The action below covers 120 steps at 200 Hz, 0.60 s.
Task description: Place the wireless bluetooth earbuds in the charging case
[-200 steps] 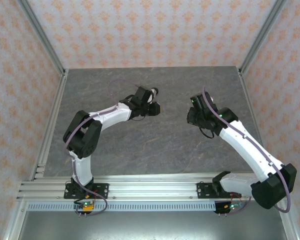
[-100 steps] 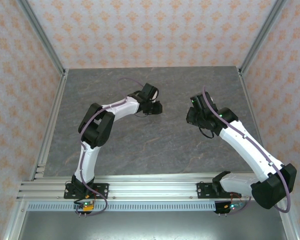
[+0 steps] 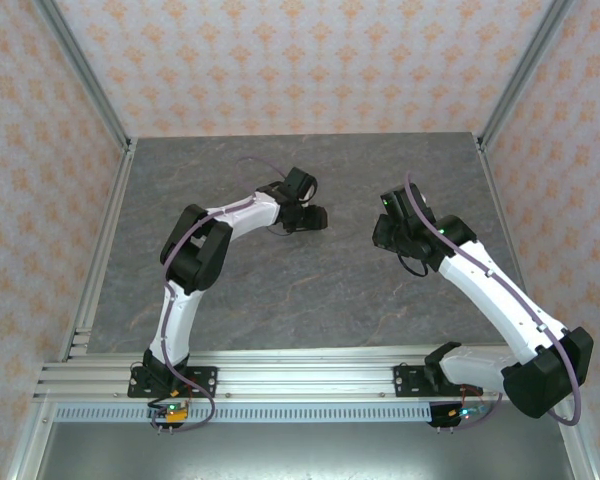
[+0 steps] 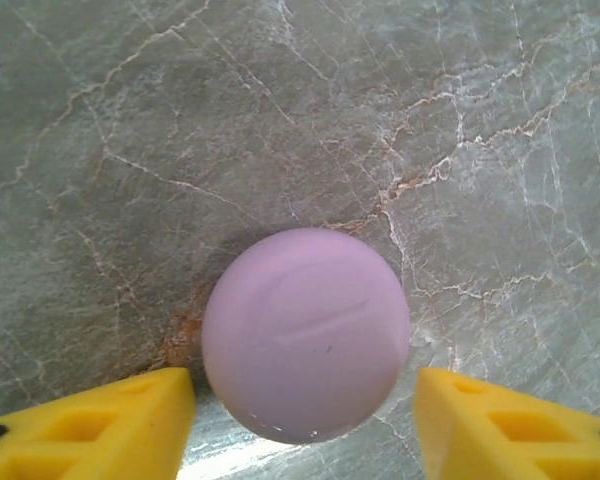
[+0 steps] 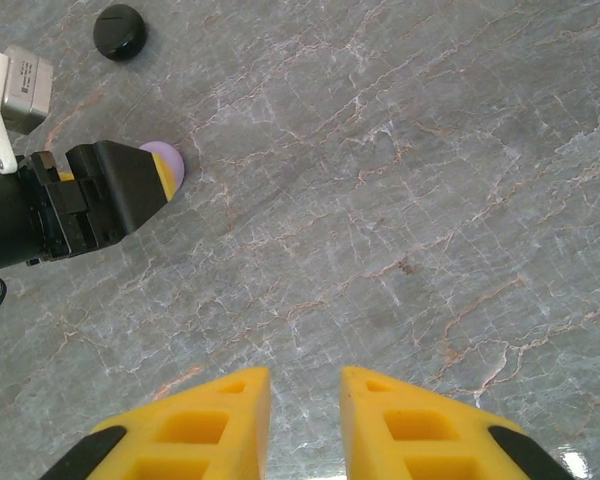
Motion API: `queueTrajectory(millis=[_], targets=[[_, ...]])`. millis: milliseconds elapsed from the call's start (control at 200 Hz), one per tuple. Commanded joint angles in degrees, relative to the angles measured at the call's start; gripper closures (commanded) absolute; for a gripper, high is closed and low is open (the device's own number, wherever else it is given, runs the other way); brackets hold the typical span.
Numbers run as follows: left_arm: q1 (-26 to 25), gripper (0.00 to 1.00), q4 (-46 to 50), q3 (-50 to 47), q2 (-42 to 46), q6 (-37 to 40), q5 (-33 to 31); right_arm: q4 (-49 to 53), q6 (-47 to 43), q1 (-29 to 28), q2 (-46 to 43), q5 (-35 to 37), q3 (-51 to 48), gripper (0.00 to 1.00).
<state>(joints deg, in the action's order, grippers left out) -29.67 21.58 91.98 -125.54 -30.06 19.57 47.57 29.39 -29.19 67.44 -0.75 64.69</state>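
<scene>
Left gripper lowered, jaws now apart astride lavender case; right gripper slightly open, empty. We risk round case squirting out on closing.

Grey veined stone tabletop, walled by orange-patterned wallpaper.

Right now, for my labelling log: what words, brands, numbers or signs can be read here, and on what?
None can be read.
The lavender disc bears only a faint curved groove, no letters.
The black disc shows no marking that can be made out.
</scene>
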Motion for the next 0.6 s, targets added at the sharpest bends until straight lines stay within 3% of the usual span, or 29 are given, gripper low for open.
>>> queueTrajectory(millis=[0, 170, 320, 460, 596], targets=[[0.49, 0.33, 2.91, -2.15, 2.57, 0.83, -5.77, 1.29, -0.5, 0.23, 0.1, 4.71, -0.7, 0.73], [0.58, 0.25, 4.53, -6.66, 9.38, 3.72, -12.38, 1.12, -2.12, 0.27, -0.49, 14.0, -2.11, 0.65], [0.66, 0.23, 6.01, -12.35, 18.03, 6.51, -18.77, -1.97, -3.92, 0.23, -1.67, 26.7, -5.28, 0.59], [0.84, 0.21, 6.64, -18.06, 26.06, 9.91, -25.15, -9.76, -8.32, 0.35, -2.92, 38.61, -10.51, 0.58], [1.75, 0.19, 5.62, -24.52, 33.89, 12.99, -29.96, -19.13, -14.63, 1.85, -3.3, 41.98, -15.47, 0.56]])
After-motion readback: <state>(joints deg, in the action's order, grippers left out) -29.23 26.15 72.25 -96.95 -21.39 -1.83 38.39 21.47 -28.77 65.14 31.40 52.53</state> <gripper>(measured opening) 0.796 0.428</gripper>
